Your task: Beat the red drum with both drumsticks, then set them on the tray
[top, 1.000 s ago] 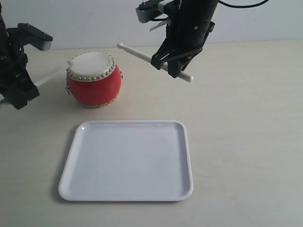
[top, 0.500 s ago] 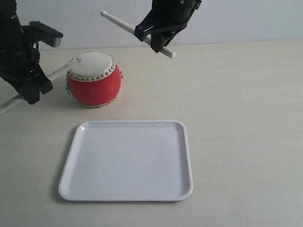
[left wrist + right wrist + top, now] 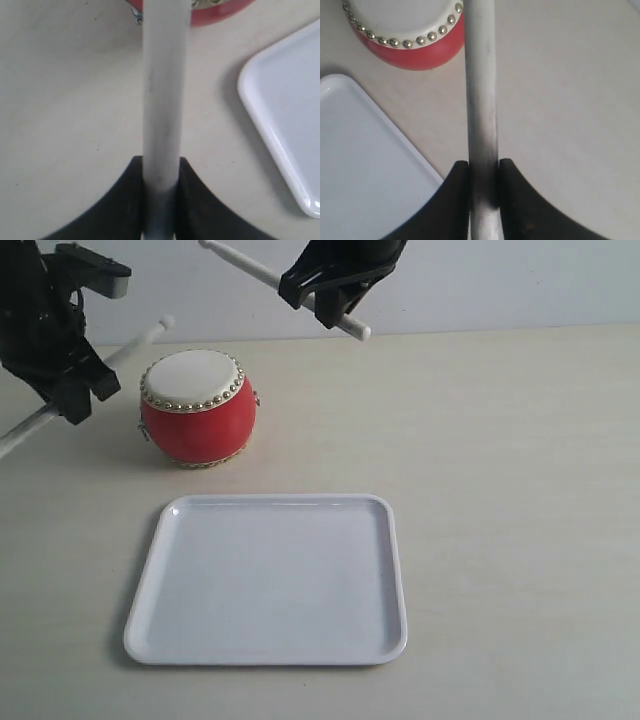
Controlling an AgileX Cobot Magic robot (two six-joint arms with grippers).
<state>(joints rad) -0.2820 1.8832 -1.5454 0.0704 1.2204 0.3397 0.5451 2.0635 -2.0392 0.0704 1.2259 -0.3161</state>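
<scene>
drumsticks [image 3: 161, 100] | left gripper [image 3: 161, 170] pinched tight on left stick [image 3: 135, 340], right gripper [image 3: 483, 172] likewise on right stick [image 3: 245, 264] | both shafts slant tip-first toward drum [image 3: 198, 405], which sits low between them | left tip looks nearer its skin | tray [image 3: 395, 570] lies in front of drum

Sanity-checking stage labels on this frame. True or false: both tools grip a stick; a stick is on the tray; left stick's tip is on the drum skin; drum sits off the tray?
1. The left tool grips the left drumstick, and the right tool grips the right drumstick. True.
2. A drumstick lies on the tray. False: both are held in the air.
3. The left drumstick's tip touches the skin of the red drum. False: it is raised, apart from it.
4. The red drum stands on the table, off the tray. True.
</scene>
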